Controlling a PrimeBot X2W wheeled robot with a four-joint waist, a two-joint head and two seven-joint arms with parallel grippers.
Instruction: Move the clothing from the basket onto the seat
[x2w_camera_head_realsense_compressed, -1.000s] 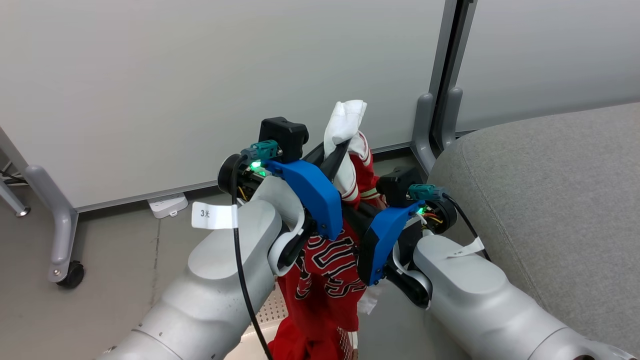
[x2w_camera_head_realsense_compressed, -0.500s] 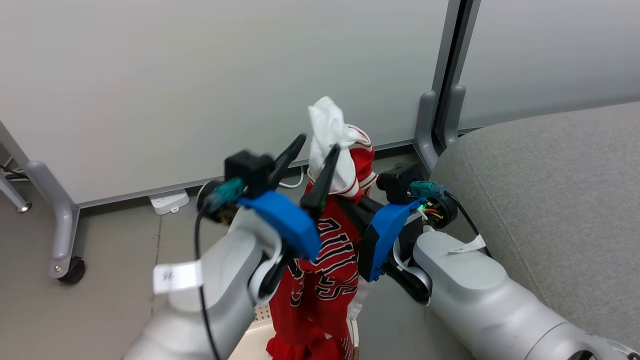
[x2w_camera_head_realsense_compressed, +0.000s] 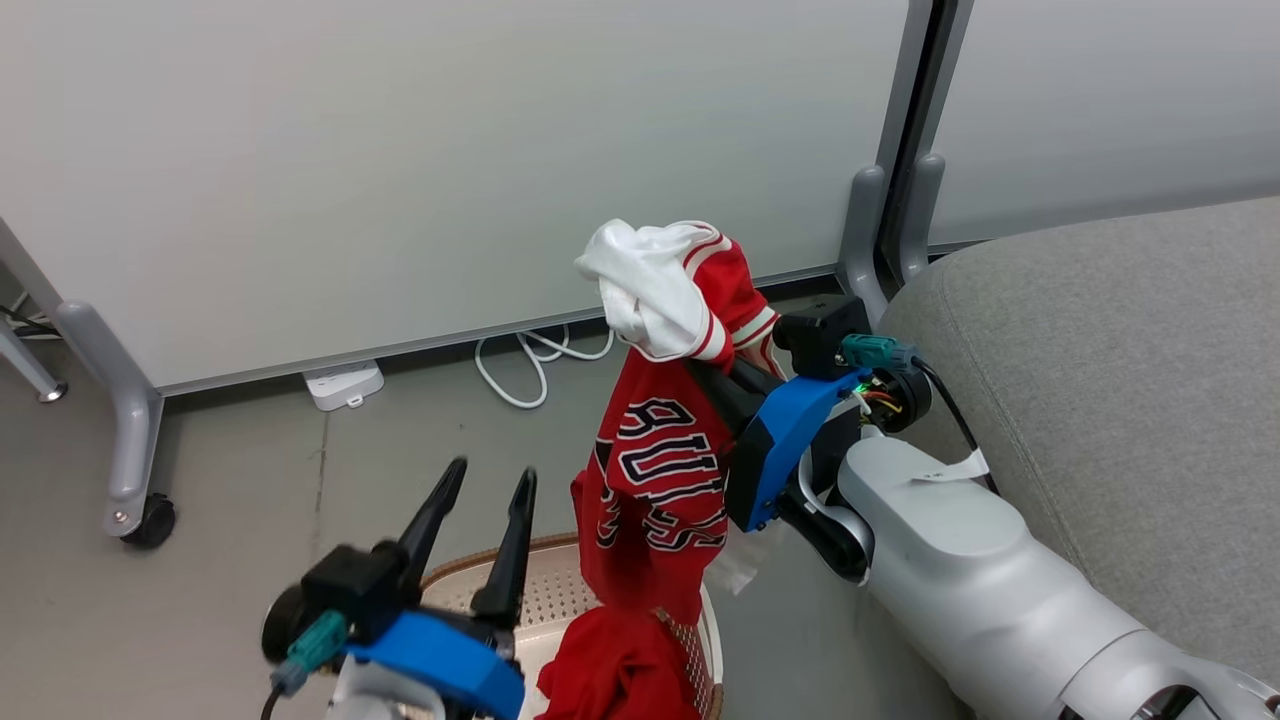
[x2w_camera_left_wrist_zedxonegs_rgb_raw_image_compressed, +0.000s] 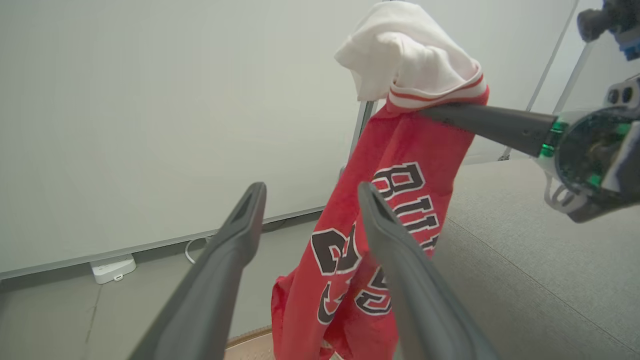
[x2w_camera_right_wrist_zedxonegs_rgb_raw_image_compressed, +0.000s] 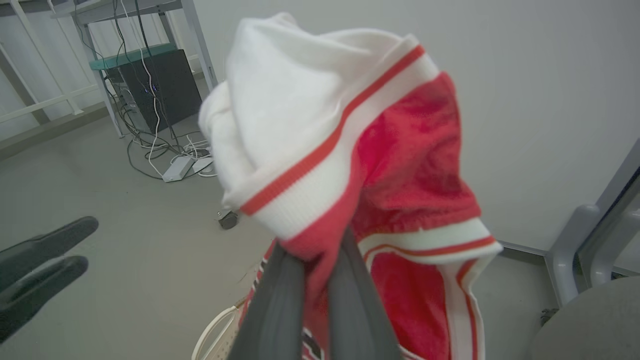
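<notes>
The clothing (x2w_camera_head_realsense_compressed: 660, 470) is red with black-and-white lettering and a white, red-striped top. The basket (x2w_camera_head_realsense_compressed: 555, 600) below it is cream, brown-rimmed.

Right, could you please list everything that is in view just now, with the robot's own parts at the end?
basket: one, cream with brown rim, on the floor
lettered jersey: one, red, white and black, held up above the basket
plain garment: one, red, in the basket
seat: one, light grey, at the right
partition panels: two, white, behind
power strip: one, white, on the floor by a panel
cable: one, white, looped beside the strip
black box: one, black, far across the floor
left gripper: one, dark fingers apart and empty, near the basket
right gripper: one, dark fingers shut on the jersey
</notes>
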